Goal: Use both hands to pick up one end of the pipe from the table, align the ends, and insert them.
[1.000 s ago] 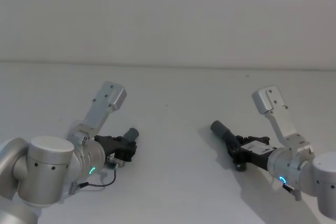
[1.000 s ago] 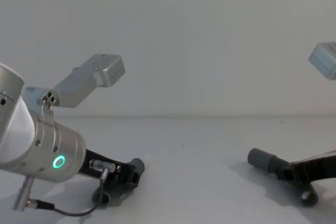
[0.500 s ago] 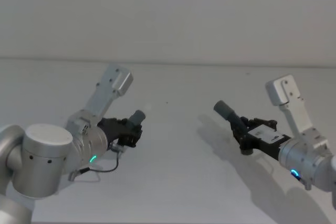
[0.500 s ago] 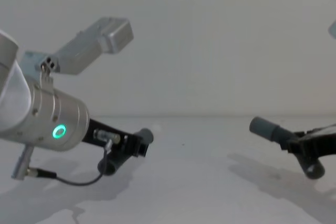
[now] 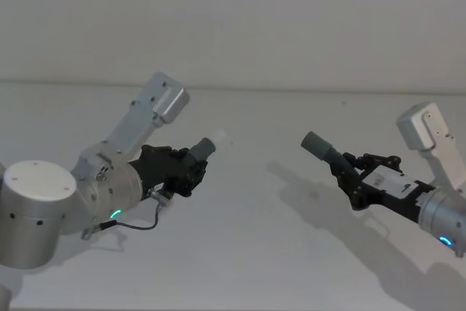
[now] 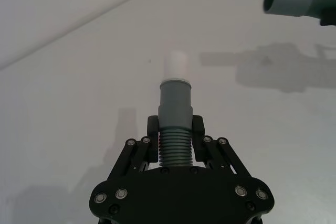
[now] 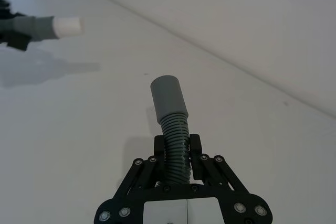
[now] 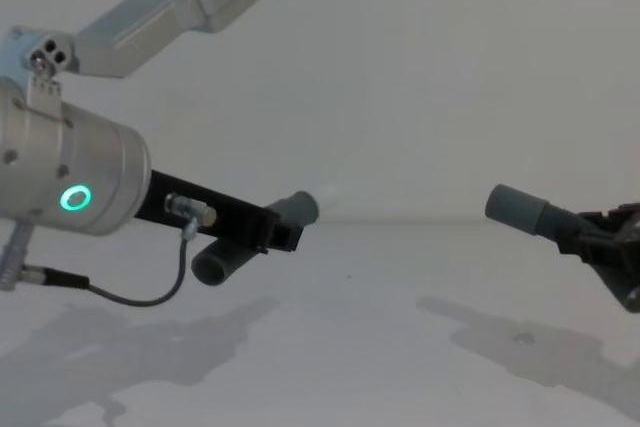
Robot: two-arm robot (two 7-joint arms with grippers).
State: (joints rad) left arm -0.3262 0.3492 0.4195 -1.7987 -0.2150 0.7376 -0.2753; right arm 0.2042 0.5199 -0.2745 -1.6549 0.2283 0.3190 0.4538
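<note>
While both hose pieces hang clear of the counter (image 5: pixel 247 253), the step in hand is judged to be lining up the ends ahead of insertion.

Nearest the robot, the left tool (image 6: pixel 175 129) is pinched on the ribbed section of the plug-ended hose piece (image 6: pixel 175 109), just behind its smooth cuff. The right tool (image 7: pixel 177 145) is pinched in the same way on the ribbing of the socket-ended hose piece (image 7: pixel 175 127).

Farther out, the white plug tip (image 6: pixel 176 64) projects forward and toward the robot's right. The open grey cuff (image 7: pixel 167 94) projects forward and toward the robot's left. The two ends are well apart, and their axes converge at an angle rather than lying on one line.

Recommended practice:

1. Turn both wrists until plug and cuff face each other on a common axis. Do this before closing the gap.
2. Match height as well as heading; check both in the wrist views.
3. Advance slowly along that axis only. A skewed approach could catch the tip on the cuff rim.
4. Expect the ribbed hose to flex under load, so the grip close behind each cuff is an advantage.
</note>
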